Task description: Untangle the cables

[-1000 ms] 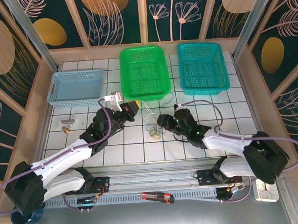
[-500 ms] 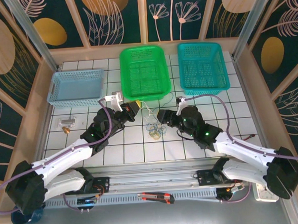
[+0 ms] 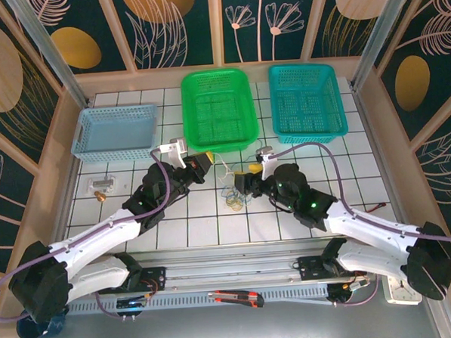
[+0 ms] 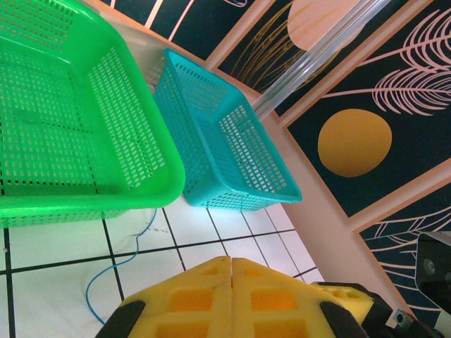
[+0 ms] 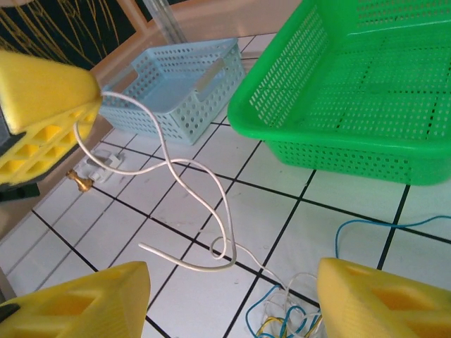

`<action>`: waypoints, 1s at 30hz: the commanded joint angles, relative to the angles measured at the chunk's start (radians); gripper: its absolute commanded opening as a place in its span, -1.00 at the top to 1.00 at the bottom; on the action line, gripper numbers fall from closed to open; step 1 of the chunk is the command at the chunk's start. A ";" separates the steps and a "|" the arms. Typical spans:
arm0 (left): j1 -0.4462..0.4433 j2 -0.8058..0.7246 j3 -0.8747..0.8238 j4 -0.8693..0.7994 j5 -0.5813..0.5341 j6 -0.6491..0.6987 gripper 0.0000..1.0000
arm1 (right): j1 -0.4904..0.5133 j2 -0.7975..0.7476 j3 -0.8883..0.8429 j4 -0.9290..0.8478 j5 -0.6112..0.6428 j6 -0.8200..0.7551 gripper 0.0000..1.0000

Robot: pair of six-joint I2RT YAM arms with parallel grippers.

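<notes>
Light-blue basket (image 3: 116, 131): a rectangular tub of perforated plastic with slot handles. It stood at the far left of the white tiled table (image 3: 88, 214).
Brass piece (image 5: 79, 182): small and shiny, lying on the tiles in front of the light-blue basket.
Left gripper (image 4: 231, 271): its yellow, waffle-moulded pads were pressed flat together with only a thin seam between them. In the right wrist view the whitish cable (image 5: 187, 179) ran out from its tip, so it was clamped on that strand.
Whitish cable: thin and smooth. It sagged from the left gripper in an S-curve to the tiles, curled into one loop, then led on toward the tangle.
Cables (image 3: 234, 195): a small knot of yellowish-green, blue and whitish loops on the tiles, between the two grippers and just in front of the green basket (image 3: 219, 110).
Blue cable (image 5: 366, 224): a fine strand arcing across a tile below the green basket's front rim.
Right gripper (image 5: 232, 299): its blocky yellow pads were spread wide apart with nothing clamped, and the tangle lay between and below them. Whether the pads touched any strand could not be told.
Green basket: bright, glossy plastic with a mesh floor and walls and a rounded rim.
Teal basket (image 3: 307, 103): the same perforated make, just to the right of the green one.
</notes>
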 commanded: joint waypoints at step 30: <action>-0.002 0.001 -0.002 0.061 0.017 -0.029 1.00 | 0.007 0.191 0.157 0.046 0.010 -0.176 1.00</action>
